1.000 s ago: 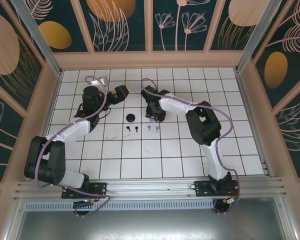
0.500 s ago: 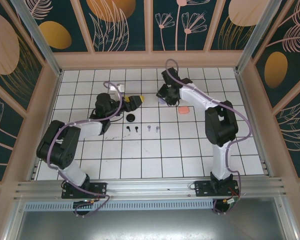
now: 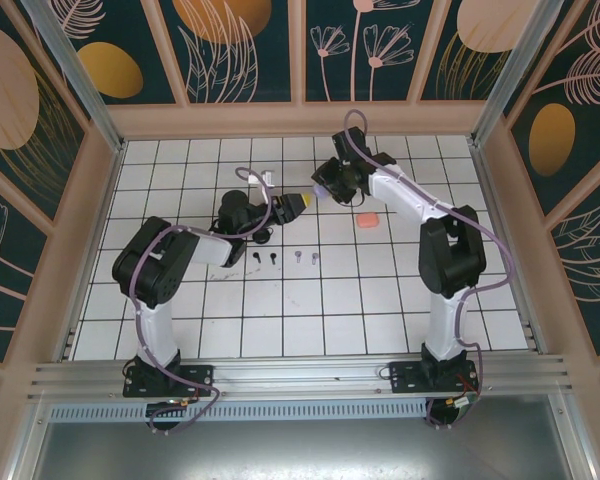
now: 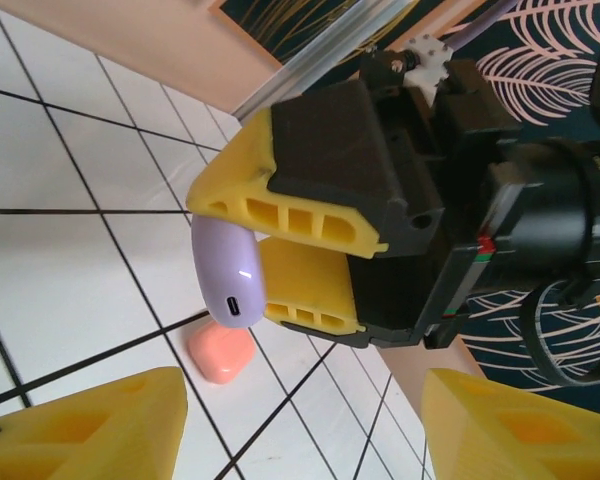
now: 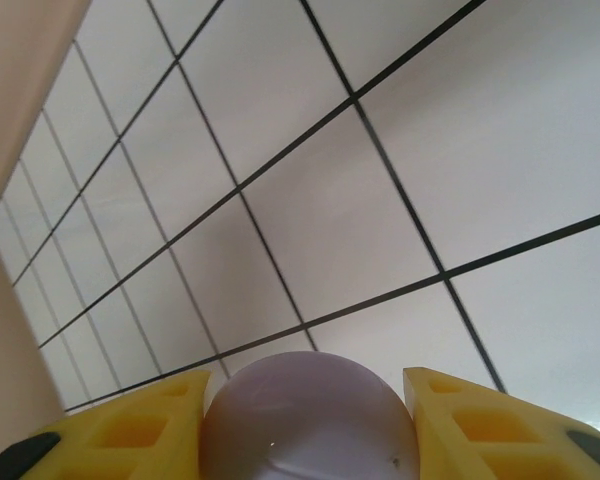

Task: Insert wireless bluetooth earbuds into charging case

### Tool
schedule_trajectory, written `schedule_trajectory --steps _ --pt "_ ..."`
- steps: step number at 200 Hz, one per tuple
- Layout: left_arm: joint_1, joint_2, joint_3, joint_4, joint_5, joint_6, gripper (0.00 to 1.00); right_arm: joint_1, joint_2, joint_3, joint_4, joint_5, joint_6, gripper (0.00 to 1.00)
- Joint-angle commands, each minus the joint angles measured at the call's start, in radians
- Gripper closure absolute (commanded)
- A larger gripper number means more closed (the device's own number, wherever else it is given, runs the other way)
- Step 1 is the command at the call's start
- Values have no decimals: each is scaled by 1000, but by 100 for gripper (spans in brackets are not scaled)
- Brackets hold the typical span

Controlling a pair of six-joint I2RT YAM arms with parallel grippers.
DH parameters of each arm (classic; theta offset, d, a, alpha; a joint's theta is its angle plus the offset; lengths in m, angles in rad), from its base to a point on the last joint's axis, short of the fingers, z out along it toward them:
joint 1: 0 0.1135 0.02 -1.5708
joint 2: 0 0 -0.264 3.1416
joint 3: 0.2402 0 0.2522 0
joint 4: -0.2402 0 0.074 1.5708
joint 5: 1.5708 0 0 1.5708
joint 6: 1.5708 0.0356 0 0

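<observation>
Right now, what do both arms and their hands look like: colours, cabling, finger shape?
Both the left arm and right arm have white link shells between black joints, with a lilac cable looping along each. The left hand and right hand have black bodies and yellow wedge-shaped fingers with rectangular cut-outs along the side.

The right gripper [image 3: 323, 190] has risen off the table and swung away with the lilac case [image 4: 230, 275] clamped in its fingers, uncovering the coral case [image 3: 368, 218], which lies below and beside it. The left gripper [image 3: 300, 204] has swept across until its tips almost meet the right gripper's, and its jaws have narrowed.
</observation>
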Motion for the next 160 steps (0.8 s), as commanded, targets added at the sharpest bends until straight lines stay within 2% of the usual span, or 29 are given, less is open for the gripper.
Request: schedule_trajectory --steps 1,86,160 --pt "-12 41 46 74 -14 -15 40 -3 -58 -19 39 -39 28 66" --pt "-15 112 146 43 -23 6 42 12 -104 -64 67 -49 45 66" --pt "-15 139 188 18 -12 13 48 28 -96 -60 76 -55 52 66"
